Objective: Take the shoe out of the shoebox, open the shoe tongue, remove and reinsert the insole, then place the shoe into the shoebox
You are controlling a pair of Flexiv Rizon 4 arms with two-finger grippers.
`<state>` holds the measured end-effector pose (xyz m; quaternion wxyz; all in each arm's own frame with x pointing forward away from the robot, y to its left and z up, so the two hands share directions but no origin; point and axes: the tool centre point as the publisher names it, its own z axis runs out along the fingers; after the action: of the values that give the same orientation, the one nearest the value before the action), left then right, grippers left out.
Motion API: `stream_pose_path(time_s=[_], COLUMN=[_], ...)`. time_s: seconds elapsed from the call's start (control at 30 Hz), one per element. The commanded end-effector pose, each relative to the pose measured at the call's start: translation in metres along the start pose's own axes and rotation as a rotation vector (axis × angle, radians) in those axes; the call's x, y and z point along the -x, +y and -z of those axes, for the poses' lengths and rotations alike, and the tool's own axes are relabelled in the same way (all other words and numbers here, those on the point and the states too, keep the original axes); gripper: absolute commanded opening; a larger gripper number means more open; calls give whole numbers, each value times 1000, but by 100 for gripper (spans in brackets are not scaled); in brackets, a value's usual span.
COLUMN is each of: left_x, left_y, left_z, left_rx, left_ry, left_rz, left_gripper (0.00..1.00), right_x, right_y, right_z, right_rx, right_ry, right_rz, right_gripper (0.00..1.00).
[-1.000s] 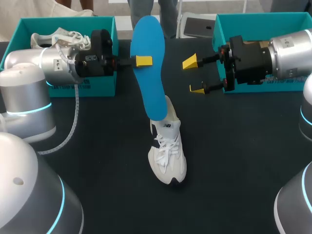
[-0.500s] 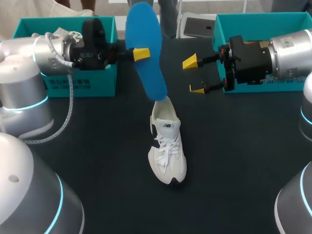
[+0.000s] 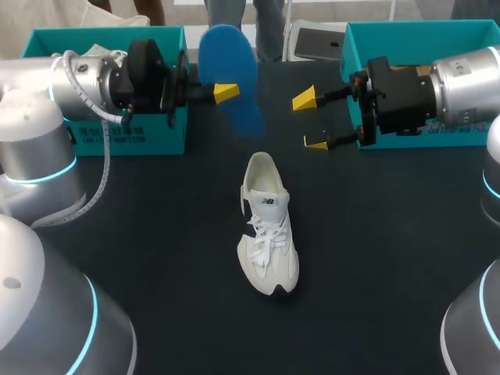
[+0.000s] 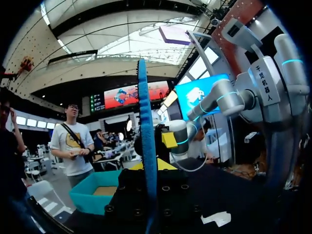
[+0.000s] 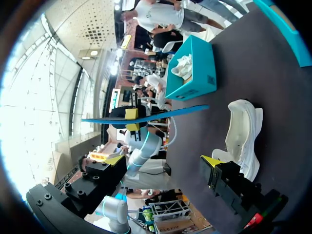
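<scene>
blue insole pinched in left tool, shoe apart

The insole is shown in plain blue, and the shoe in off-white with white laces and a small black mark on its side. The left box and the right box are coloured teal, the table black. The left gripper and the right gripper are finished black with yellow tips, on silver-grey arms ringed in glowing cyan.
</scene>
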<state>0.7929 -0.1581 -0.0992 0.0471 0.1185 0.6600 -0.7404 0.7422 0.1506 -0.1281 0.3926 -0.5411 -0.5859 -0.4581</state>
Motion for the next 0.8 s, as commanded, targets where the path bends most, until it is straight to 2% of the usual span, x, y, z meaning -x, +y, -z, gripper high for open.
stream_pose_path(time_s=[0.03,0.1,0.17,0.43,0.63,0.8], left_x=[-6,-7,-6,-5,-6,-2], left_y=[-2,4,11,34,43,48], left_z=[0,0,2,7,7,8], left_rx=[12,-14,-23,-23,43,65], left_ry=[-25,-34,-49,-36,22,-13], left_rz=[-128,-159,-277,-589,-957,-1165], left_gripper=[0,0,0,0,0,0], right_x=[0,0,0,0,0,0], right_y=[0,0,0,0,0,0], right_z=[-3,-3,-3,-3,-3,-3], right_rx=[1,1,1,1,1,1], right_ry=[-1,-1,-1,-1,-1,-1], right_rz=[0,0,0,0,0,0], right_gripper=[100,100,100,100,100,100])
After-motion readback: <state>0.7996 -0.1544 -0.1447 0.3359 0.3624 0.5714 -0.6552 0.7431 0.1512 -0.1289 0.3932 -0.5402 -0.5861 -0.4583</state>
